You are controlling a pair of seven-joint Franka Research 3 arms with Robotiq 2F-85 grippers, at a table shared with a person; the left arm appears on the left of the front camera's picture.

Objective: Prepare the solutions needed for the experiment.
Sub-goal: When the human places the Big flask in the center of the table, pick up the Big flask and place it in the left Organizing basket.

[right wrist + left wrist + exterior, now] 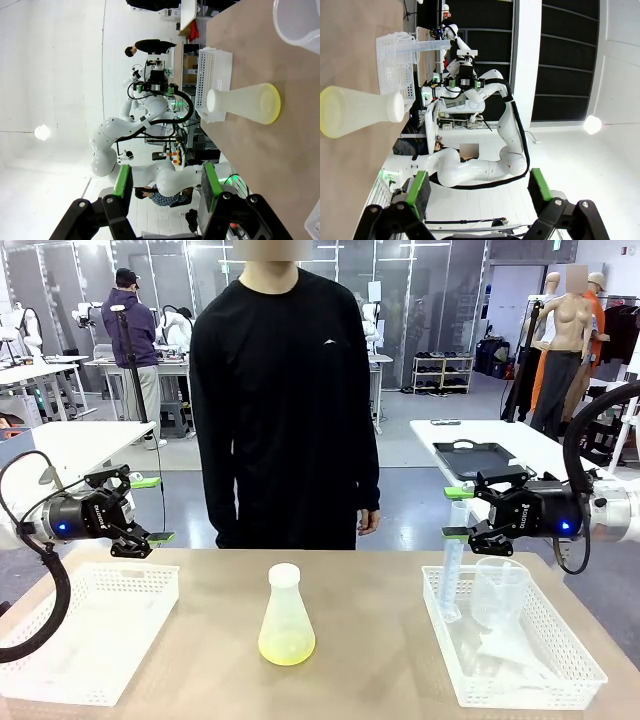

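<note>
Left claw point(152, 509) hovers wide open and empty above the left basket point(60, 640), at 9 o'clock of the flask point(286, 615). The flask stands upright mid-surface point(380, 660), white cap point(284, 575) on. The solution point(286, 648), a shallow yellow-green layer, sits in its bottom. A person point(285, 400) stands at its 12 o'clock, hands down.

At 3 o'clock, the right basket point(575, 680) holds an upright cylinder point(453, 580) and a clear beaker point(498, 592). Right claw point(457, 512) hangs by the cylinder's top, part open, and its wrist view shows nothing between the pads.

We judge the step to be a reach for labware. We advise opening wider, gripping the cylinder squarely and lifting it straight up clear of the beaker. If we take the flask, we grip the neck under the cap and keep it upright.
</note>
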